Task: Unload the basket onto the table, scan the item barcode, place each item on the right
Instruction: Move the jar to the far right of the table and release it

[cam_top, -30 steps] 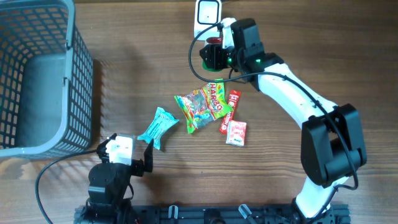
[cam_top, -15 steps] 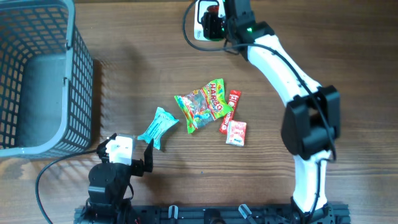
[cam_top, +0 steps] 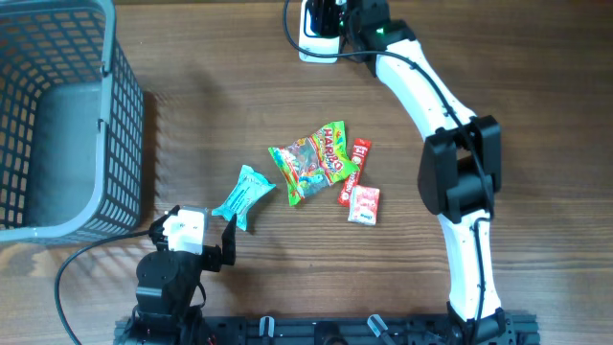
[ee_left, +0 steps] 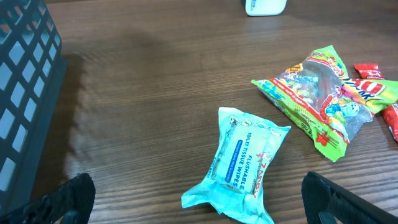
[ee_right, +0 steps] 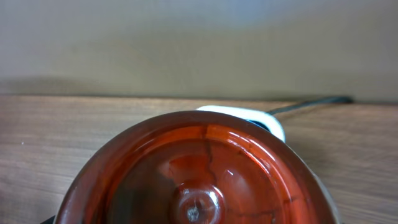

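A round, translucent red container (ee_right: 199, 174) fills the right wrist view, bottom towards the camera. My right gripper (cam_top: 332, 16) is shut on it at the far edge of the table, directly over the white barcode scanner (cam_top: 314, 45). The scanner's white edge (ee_right: 249, 115) and its cable show just behind the container. The gripper's own fingers are hidden by the container. My left gripper (ee_left: 199, 202) rests open near the front left, holding nothing, with a teal pack of wipes (ee_left: 242, 162) just in front of it.
A green candy bag (cam_top: 311, 163), a red bar (cam_top: 356, 165) and a small red-white packet (cam_top: 364, 204) lie mid-table, beside the wipes (cam_top: 244, 196). A grey mesh basket (cam_top: 105, 115) fills the left side.
My right arm has carried the red container further away from me, up to the scanner at the table's far edge. The left arm and the loose items have not moved.
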